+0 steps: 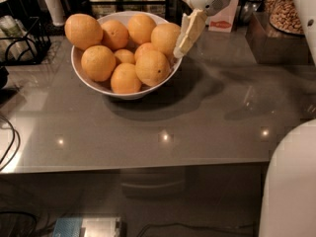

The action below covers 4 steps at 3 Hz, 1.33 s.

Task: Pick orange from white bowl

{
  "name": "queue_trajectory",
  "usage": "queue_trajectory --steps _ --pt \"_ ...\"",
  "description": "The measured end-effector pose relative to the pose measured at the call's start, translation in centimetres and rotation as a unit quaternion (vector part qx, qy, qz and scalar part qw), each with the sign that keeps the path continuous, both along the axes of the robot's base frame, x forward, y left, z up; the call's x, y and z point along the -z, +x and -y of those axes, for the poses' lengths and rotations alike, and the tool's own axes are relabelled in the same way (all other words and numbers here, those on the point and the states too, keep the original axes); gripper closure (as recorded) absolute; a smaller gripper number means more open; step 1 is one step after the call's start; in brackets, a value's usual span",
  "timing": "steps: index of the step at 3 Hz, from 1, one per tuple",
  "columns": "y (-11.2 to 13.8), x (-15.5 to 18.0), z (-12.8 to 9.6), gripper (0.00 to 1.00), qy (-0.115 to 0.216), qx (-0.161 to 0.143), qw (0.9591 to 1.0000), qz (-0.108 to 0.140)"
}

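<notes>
The white bowl [94,85] stands at the back left of the grey table, heaped with several oranges. The large plain orange [164,37] lies at the bowl's right rim. Another big orange [153,68] with a small dark speck lies just in front of it, and a big one [83,31] sits on the left rim. My gripper [181,46] hangs down from the top right. It is right beside the right side of the orange at the rim, at the bowl's right edge, and its tip reaches to about rim height.
A black wire rack [19,41] stands at the left. A jar of nuts [291,14] and a white card with a red mark [222,21] are at the back right. Boxes line the back. My white body [291,181] fills the bottom right corner.
</notes>
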<state>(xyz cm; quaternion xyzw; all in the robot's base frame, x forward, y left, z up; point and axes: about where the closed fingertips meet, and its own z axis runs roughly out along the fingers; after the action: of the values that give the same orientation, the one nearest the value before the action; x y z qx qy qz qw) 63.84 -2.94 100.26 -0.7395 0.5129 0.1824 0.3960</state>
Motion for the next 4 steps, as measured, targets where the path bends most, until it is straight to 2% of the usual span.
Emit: queue_trajectory --steps 1,2,4 --pt "1.1 0.9 -0.3 0.00 -0.009 -0.016 0.9998 -0.010" --pt "2.1 2.7 0.6 0.00 -0.013 -0.016 0.9991 -0.036" --pt "2.7 3.2 -0.2 0.00 -0.010 -0.020 0.9991 -0.037"
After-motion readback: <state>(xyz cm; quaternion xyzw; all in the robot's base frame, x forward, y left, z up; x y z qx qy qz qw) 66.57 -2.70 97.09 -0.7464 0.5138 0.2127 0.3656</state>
